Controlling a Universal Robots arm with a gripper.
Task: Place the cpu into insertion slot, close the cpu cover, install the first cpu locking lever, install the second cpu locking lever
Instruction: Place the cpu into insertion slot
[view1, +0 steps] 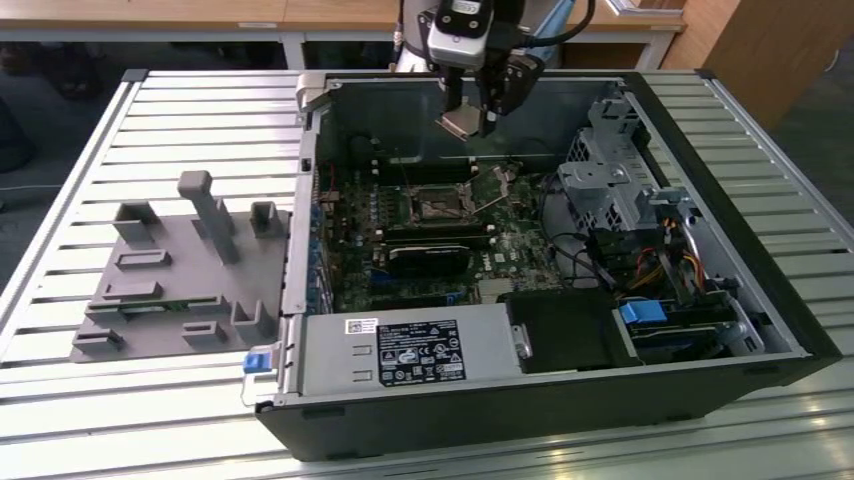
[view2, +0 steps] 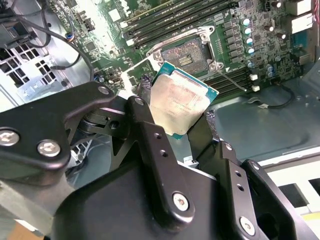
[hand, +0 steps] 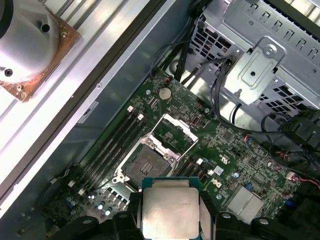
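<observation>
My gripper (view1: 470, 120) hangs inside the open computer case near its far wall, shut on the cpu (view1: 461, 123). In both wrist views the cpu (view2: 182, 102) (hand: 170, 210) is a pale silver square chip on a green base, pinched by its edges between my black fingers (view2: 150, 145). It is held tilted, well above the board. The insertion slot (view1: 434, 205) (view2: 189, 54) (hand: 146, 164) lies bare below it, a dark square with a metal rim. The cpu cover (hand: 172, 121) (view2: 131, 71) is swung up open beside the slot.
Long memory slots (hand: 112, 145) run beside the slot. A black fan card (view1: 427, 255) sits nearer the front, with a power supply (view1: 400, 350) in front of it. A metal drive cage (view1: 607, 185) with cables is at the exterior view's right, and a grey fixture (view1: 174, 270) stands outside the case.
</observation>
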